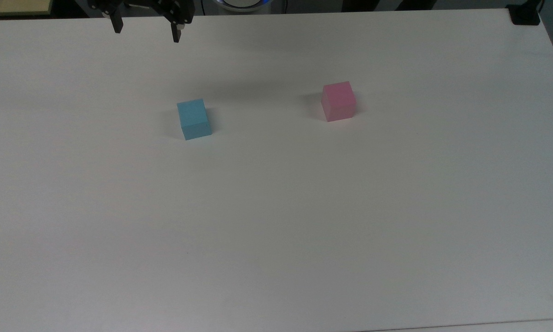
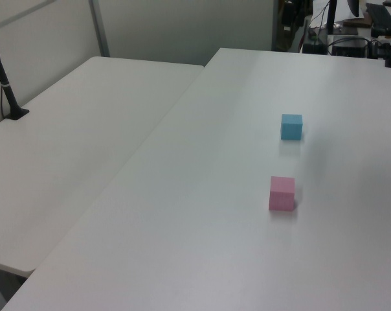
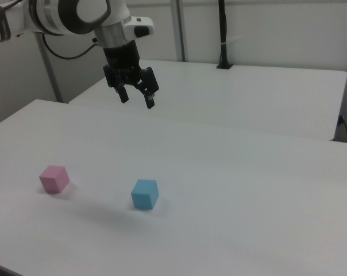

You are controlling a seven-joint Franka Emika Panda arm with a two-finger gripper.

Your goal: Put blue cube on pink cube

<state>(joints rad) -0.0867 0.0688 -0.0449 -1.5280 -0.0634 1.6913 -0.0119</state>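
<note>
The blue cube rests on the white table, left of centre in the top view. The pink cube stands apart from it, to the top view's right. My gripper hangs in the air well above the table, open, with nothing between its black fingers. In the top view it sits at the upper edge, above and left of the blue cube; in the right view it hovers high behind both cubes.
A second white table adjoins this one. A black pole on a clamp stands at that table's far edge. A black clamp sits at the top view's upper right corner.
</note>
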